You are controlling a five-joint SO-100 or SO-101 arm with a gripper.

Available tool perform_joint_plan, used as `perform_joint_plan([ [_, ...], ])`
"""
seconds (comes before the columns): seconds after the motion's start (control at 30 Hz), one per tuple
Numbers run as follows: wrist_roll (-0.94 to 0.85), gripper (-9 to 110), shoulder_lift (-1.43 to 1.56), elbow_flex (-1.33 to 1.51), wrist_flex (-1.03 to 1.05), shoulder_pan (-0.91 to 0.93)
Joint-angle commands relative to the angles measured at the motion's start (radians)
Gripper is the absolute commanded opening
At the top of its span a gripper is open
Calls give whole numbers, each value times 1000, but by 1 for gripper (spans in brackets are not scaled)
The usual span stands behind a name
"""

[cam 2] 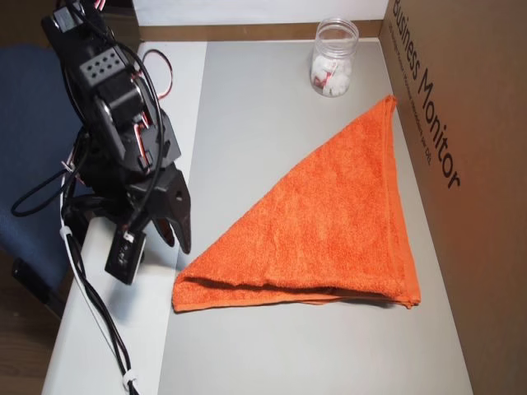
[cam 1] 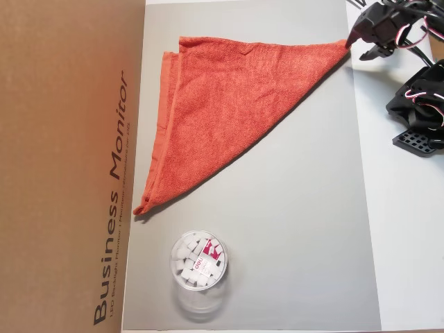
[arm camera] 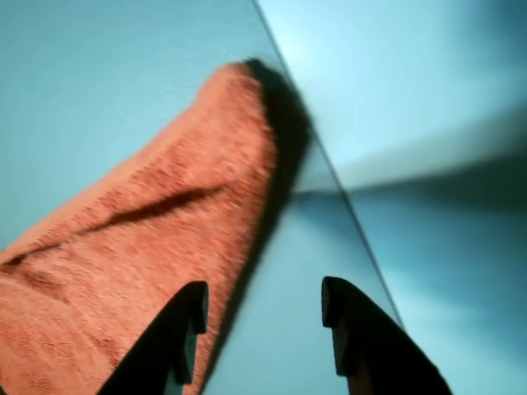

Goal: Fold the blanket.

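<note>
Blanket (cam 1: 229, 111) lies folded into a triangle on your grey mat (cam 1: 305, 243), one long edge near the cardboard box (cam 1: 69, 166). Your gripper (arm camera: 262, 329) hangs over the corner beside the arm, fingers spread and holding nothing.

A smooth grey rectangular mat (cam 1: 298, 229) carries an orange-red terry towel folded into a triangle (cam 1: 222, 111); a small clear plastic tub (cam 1: 199, 262) stands at the towel's six o'clock in that overhead view.
</note>
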Motion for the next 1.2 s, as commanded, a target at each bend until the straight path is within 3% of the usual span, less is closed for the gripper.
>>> perform_joint_plan([
  [0.0,-29,14,-44,-40,-84,-9],
  [0.57,-245,14,-55,153,-302,-11],
  [1.17,-238,21,-75,167,-371,-9],
])
